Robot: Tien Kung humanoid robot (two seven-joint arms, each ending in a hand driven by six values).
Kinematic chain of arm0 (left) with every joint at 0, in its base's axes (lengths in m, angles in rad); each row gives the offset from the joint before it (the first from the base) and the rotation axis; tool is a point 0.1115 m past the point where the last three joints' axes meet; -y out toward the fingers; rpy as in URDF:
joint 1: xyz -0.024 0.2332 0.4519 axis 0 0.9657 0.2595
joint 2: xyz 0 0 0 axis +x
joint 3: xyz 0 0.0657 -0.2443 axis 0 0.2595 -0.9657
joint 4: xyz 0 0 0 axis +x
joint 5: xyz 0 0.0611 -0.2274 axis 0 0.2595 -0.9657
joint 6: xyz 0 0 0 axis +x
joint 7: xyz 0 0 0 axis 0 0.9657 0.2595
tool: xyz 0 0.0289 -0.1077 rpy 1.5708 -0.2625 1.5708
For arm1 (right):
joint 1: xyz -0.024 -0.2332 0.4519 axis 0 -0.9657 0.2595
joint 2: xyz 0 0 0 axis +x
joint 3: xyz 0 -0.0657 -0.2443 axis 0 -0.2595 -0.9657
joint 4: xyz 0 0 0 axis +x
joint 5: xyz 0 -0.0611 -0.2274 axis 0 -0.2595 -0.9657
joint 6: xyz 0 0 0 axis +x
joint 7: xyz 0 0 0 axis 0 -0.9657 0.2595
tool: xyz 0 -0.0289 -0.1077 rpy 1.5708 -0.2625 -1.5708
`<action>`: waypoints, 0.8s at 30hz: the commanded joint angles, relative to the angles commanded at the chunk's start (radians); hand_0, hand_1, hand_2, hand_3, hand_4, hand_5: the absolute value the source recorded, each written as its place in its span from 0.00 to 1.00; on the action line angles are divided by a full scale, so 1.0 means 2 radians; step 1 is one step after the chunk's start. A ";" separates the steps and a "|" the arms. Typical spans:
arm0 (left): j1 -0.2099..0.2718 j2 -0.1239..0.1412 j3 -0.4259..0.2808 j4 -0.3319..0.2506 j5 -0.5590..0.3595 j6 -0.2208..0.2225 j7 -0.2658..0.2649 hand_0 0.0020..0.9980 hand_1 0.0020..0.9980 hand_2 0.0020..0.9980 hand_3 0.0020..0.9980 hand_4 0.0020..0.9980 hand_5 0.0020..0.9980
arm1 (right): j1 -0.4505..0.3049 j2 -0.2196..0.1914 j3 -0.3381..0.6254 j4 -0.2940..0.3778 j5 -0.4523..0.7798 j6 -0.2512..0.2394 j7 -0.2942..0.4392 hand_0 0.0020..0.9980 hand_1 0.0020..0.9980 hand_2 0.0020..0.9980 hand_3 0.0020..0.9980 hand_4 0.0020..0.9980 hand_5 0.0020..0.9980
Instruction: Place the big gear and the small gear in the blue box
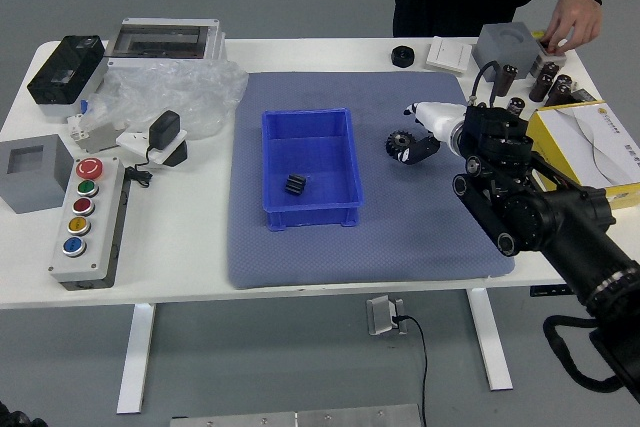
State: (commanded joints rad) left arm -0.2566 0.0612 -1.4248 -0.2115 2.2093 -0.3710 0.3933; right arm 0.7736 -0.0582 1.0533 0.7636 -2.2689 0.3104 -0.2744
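Note:
My right hand (411,133) reaches in over the mat from the right, its fingers spread at the big black gear (397,143). One fingertip is above the gear, and the dark thumb overlaps its right edge; no closed grasp shows. Inside the blue box (308,139), toward its lower left, lies the small black gear (295,184). A dark bit of my left arm (16,419) rests at the picture's lower left corner.
A person stands at the far side, one hand (574,21) on small parts by a grey block (506,47), the other hanging beyond the edge. A black ring (402,56) lies behind the mat. Left are a button box (92,227) and plastic bag (160,97).

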 joint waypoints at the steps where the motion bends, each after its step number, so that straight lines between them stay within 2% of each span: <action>1: 0.000 0.000 0.000 0.000 0.000 0.000 0.000 0.87 0.84 0.84 0.89 0.77 0.74 | 0.001 0.002 0.000 -0.004 0.000 -0.001 0.000 0.78 0.76 0.87 0.94 0.76 0.42; 15: -0.001 -0.003 -0.006 -0.001 0.012 -0.004 0.000 0.87 0.84 0.84 0.89 0.77 0.75 | 0.024 0.029 0.009 -0.064 0.000 -0.014 0.010 0.77 0.75 0.85 0.91 0.75 0.42; 24: -0.002 -0.004 -0.012 -0.002 0.024 -0.006 0.000 0.87 0.84 0.84 0.89 0.77 0.75 | 0.037 0.029 0.022 -0.095 0.000 -0.019 0.012 0.77 0.74 0.83 0.90 0.75 0.41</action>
State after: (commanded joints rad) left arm -0.2603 0.0523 -1.4498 -0.2153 2.2580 -0.3837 0.3939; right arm 0.8468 0.0000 1.0966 0.5728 -2.2689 0.2717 -0.2508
